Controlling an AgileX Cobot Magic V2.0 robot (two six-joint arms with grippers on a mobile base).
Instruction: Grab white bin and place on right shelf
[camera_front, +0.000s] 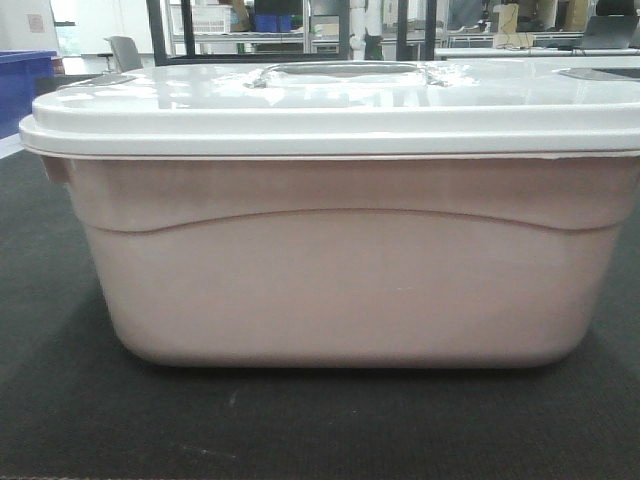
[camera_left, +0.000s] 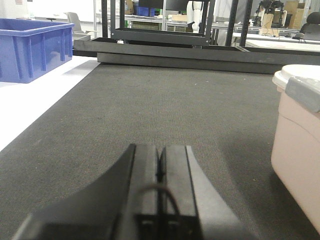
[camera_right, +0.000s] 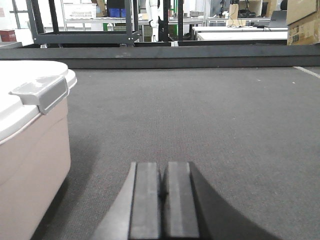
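Pinkish-white plastic, front view: white bin (camera_front: 330, 280), lidded, stands on the dark desk (camera_front: 60, 420), filling the frame. Left wrist view: left pincer (camera_left: 161, 167) fully closed, empty, beside the bin's left end; right wrist view: right pincer (camera_right: 162, 182) likewise closed, empty, off its right end. Risk, judged: smooth walls slipping or tilting under uneven two-sided pressure.

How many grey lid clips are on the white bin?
2. One grey clip on the white bin's end facing the left gripper, one on the end facing the right gripper. Others on the far side may be hidden.
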